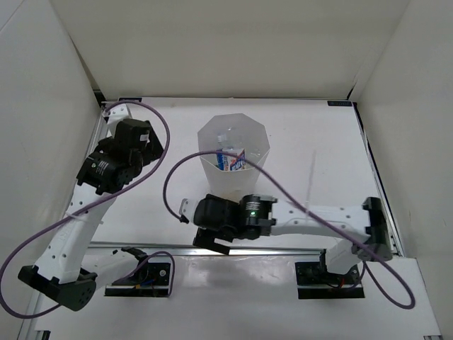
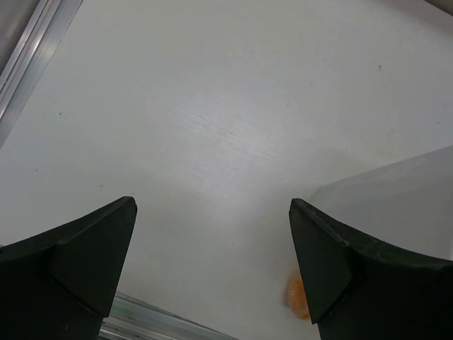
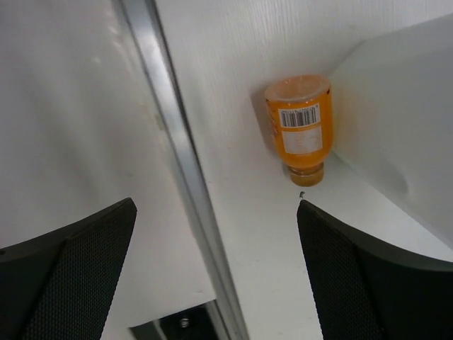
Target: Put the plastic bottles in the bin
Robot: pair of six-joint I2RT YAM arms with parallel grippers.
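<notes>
The squat orange bottle [image 3: 301, 127] lies on its side on the white table, against the base of the bin [image 3: 396, 106]. My right gripper [image 3: 216, 212] is open and empty, a short way in front of the bottle's cap end. The top view shows this gripper [image 1: 204, 230] just below the bin [image 1: 233, 127] and does not show the orange bottle. A clear bottle with a blue label [image 1: 231, 160] lies inside the bin; any others in there are unclear. My left gripper [image 2: 212, 205] is open and empty over bare table, left of the bin [image 2: 396, 191]. A sliver of the orange bottle [image 2: 297, 294] shows by its right finger.
An aluminium rail [image 3: 177, 163] runs along the table's near edge, just left of the orange bottle, and also shows in the top view [image 1: 283, 249]. White walls enclose the table on three sides. Purple cables [image 1: 166, 184] loop from both arms.
</notes>
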